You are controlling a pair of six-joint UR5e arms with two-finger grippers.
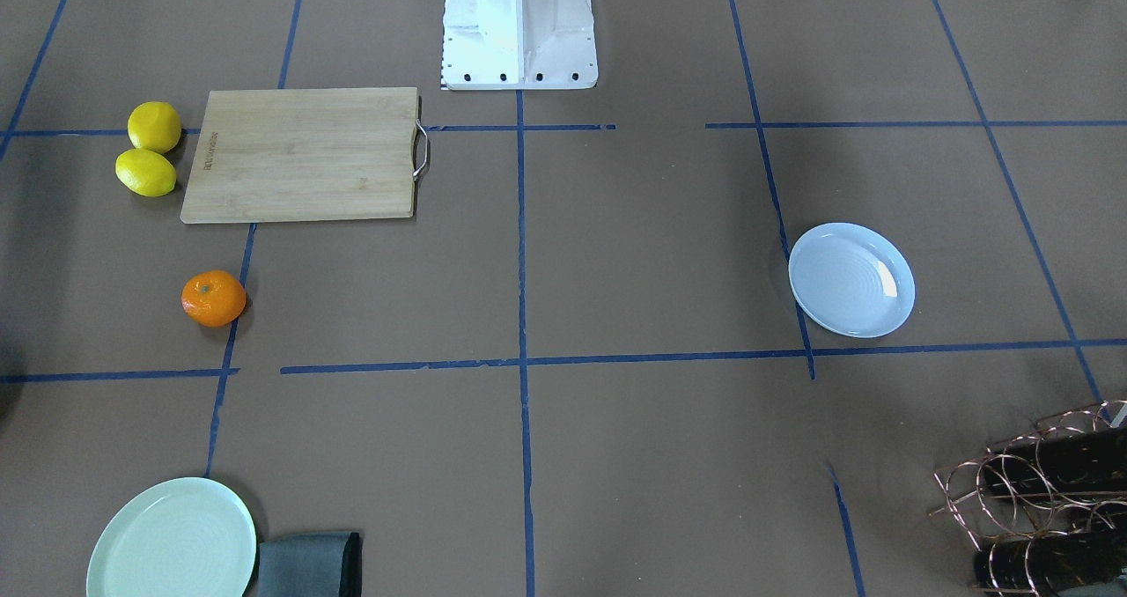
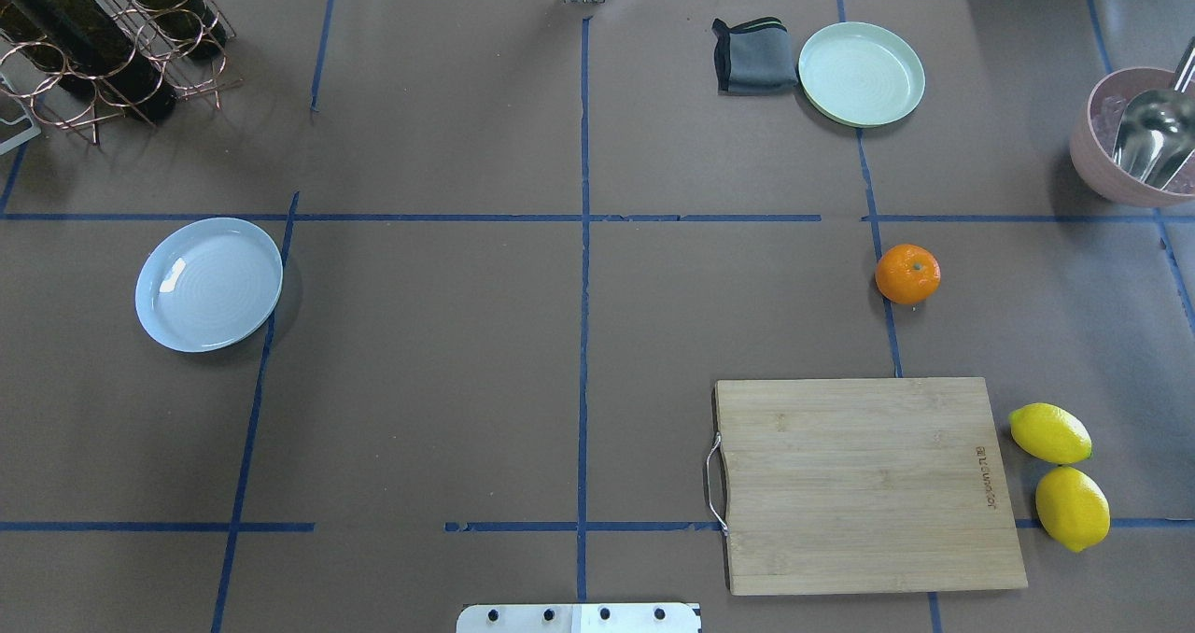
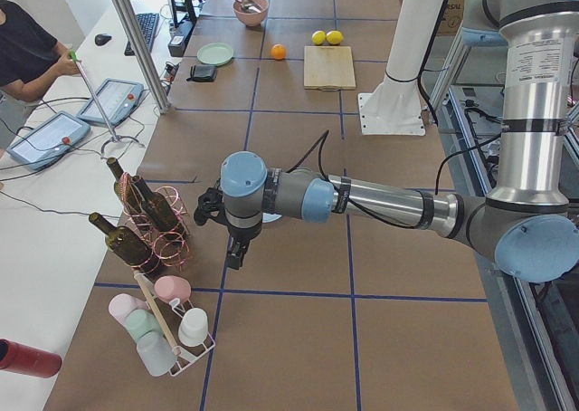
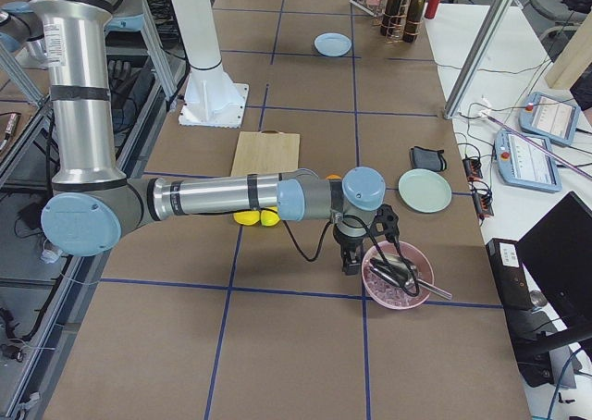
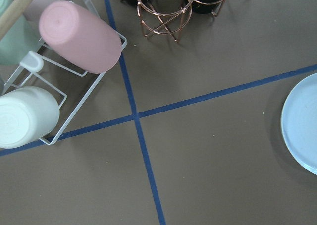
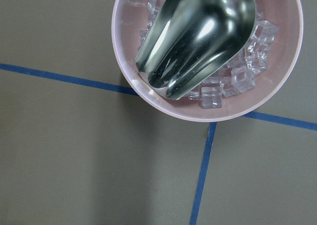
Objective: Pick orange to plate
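Observation:
The orange [image 1: 213, 298] [image 2: 907, 274] lies on the brown table cover beyond the cutting board, on the robot's right side, and shows small and far away [image 3: 279, 52] in the exterior left view. The pale bluish-white plate [image 1: 850, 280] [image 2: 208, 284] sits empty on the robot's left side; its edge [image 5: 302, 126] shows in the left wrist view. My left gripper [image 3: 233, 257] hangs near that plate, beside the wine rack. My right gripper [image 4: 351, 263] hangs next to the pink bowl, well away from the orange. Both show only in side views, so I cannot tell whether either is open or shut.
A wooden cutting board [image 2: 864, 484] with two lemons [image 2: 1060, 470] beside it lies near the base. A mint-green plate [image 2: 861, 74] and grey cloth [image 2: 754, 55] sit at the far side. There is also a pink bowl of ice with a metal scoop [image 6: 203, 41], a wine rack [image 2: 93, 45] and a cup rack [image 5: 59, 81].

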